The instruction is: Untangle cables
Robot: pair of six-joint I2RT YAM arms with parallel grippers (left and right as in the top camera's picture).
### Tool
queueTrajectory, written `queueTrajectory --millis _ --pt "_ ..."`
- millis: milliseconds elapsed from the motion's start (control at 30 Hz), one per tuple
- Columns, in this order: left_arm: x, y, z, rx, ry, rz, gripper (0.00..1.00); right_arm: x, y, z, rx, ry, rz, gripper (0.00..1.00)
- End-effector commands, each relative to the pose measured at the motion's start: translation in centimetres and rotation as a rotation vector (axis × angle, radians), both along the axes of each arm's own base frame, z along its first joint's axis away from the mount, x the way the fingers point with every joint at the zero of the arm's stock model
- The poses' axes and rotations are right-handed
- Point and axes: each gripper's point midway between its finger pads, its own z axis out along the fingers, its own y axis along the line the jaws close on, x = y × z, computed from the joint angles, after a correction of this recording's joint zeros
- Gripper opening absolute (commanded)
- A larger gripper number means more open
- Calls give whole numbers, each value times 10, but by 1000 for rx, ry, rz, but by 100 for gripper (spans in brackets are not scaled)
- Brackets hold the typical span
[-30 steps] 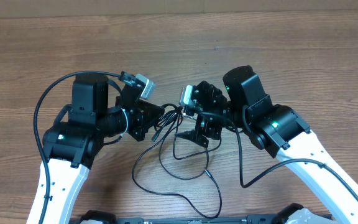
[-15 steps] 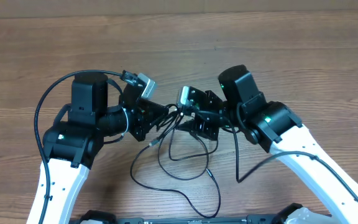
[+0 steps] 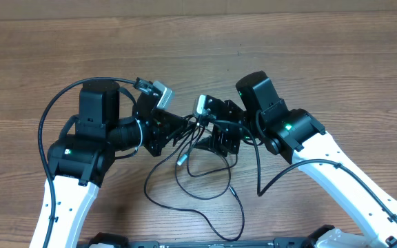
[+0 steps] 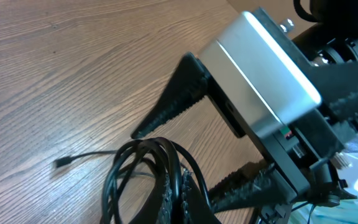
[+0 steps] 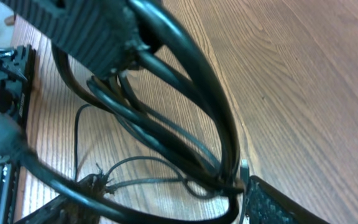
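The cables [image 3: 197, 180] are thin black cords. They hang in loops from between the two grippers down onto the wooden table [image 3: 309, 62]. A silvery plug tip [image 3: 182, 160] dangles below them. My left gripper [image 3: 179, 128] is shut on a bunched loop of cable [image 4: 135, 168], pinched between its fingers [image 4: 180, 200]. My right gripper [image 3: 211, 135] faces it. Its fingers are spread wide, with several cable strands [image 5: 185, 118] running between them [image 5: 160, 211]. A small black plug [image 4: 62, 163] lies on the table.
The two grippers are almost touching over the table's middle. The right gripper's wrist camera box [image 4: 260, 81] shows in the right half of the left wrist view. Thicker black arm cables [image 3: 47, 117] arc beside each arm. A long cable tail [image 3: 236, 207] trails toward the near edge.
My right arm has moved left and closer to the left gripper. The hanging loops have shifted, and the silvery plug tip has dropped lower. The left arm has stayed still.
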Motion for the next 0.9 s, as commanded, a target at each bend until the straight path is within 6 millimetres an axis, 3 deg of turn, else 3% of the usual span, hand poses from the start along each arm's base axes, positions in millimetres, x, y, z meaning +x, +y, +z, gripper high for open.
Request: queueTrajectory --millis 0,33,633,867 --pt "0 -4 14 -31 -24 -23 4 0 1 0 3 -2 3 96" --pt "0 -4 14 -32 -24 -23 4 0 1 0 5 -5 2 100" --pt "0 -4 14 -33 -24 -23 4 9 8 11 45 -63 5 100" --pt "-2 -6 16 -46 -24 -38 4 4 12 15 76 -50 36 100"
